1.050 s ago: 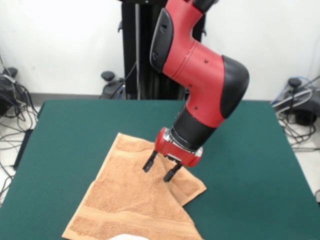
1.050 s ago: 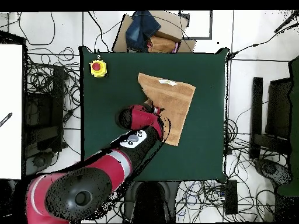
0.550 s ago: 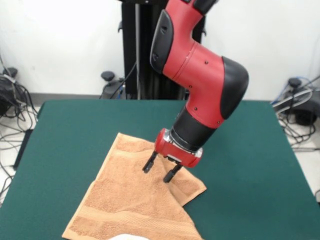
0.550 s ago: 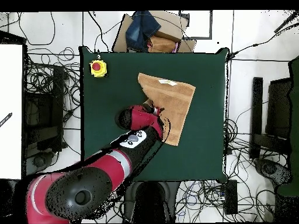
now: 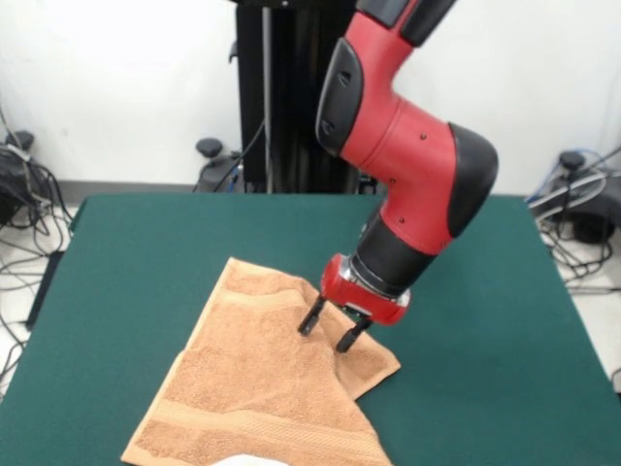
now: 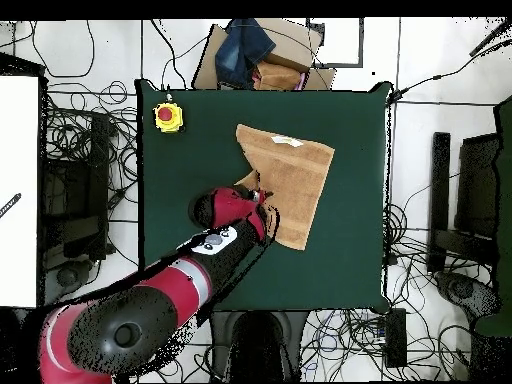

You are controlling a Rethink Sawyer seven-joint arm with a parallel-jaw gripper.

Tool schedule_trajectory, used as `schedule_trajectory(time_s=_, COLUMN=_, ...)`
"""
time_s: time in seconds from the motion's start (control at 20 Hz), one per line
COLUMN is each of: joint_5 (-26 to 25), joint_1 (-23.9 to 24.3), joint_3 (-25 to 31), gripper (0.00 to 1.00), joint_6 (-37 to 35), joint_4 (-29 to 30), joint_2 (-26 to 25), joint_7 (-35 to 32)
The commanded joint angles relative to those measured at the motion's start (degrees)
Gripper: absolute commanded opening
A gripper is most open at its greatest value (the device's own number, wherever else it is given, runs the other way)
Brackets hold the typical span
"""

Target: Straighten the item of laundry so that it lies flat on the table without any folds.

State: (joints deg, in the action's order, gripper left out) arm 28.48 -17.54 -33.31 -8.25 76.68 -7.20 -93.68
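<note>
The tan-orange towel (image 5: 254, 383) lies on the green table (image 5: 146, 252) toward the near side in the front view, with a folded flap sticking out at its right corner (image 5: 378, 364). In the overhead view the towel (image 6: 295, 170) sits right of centre, its white label (image 6: 287, 141) near the top edge. My gripper (image 5: 329, 330) hangs open just above the towel's right part, close to the fold, with nothing between its fingers. From overhead the gripper (image 6: 258, 200) stands at the towel's left edge.
A yellow box with a red button (image 6: 168, 116) sits at the table's upper left corner in the overhead view. Cables and stands surround the table on the floor. A cardboard box with clothing (image 6: 262, 55) lies beyond the table's top edge.
The arm has shifted to the right in the front view, carrying the open gripper toward the towel's folded right corner. The towel has not moved.
</note>
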Motion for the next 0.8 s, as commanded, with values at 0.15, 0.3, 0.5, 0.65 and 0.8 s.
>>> schedule_trajectory(time_s=0.15, joint_5=2.4, joint_1=0.0, joint_3=5.5, gripper=1.0, joint_6=1.1, joint_4=-2.0, joint_2=-3.3, joint_7=-13.6)
schedule_trajectory(time_s=0.3, joint_5=1.7, joint_1=0.8, joint_3=6.1, gripper=1.0, joint_6=2.3, joint_4=-1.5, joint_2=-3.2, joint_7=-13.1)
schedule_trajectory(time_s=0.5, joint_5=0.9, joint_1=2.3, joint_3=6.7, gripper=1.0, joint_6=3.4, joint_4=-2.2, joint_2=-3.7, joint_7=-12.0)
schedule_trajectory(time_s=0.65, joint_5=-0.5, joint_1=4.0, joint_3=7.0, gripper=1.0, joint_6=3.7, joint_4=-2.8, joint_2=-3.7, joint_7=-10.2)
schedule_trajectory(time_s=0.8, joint_5=-3.2, joint_1=7.2, joint_3=9.7, gripper=1.0, joint_6=6.7, joint_4=-2.6, joint_2=-3.3, joint_7=-8.2)
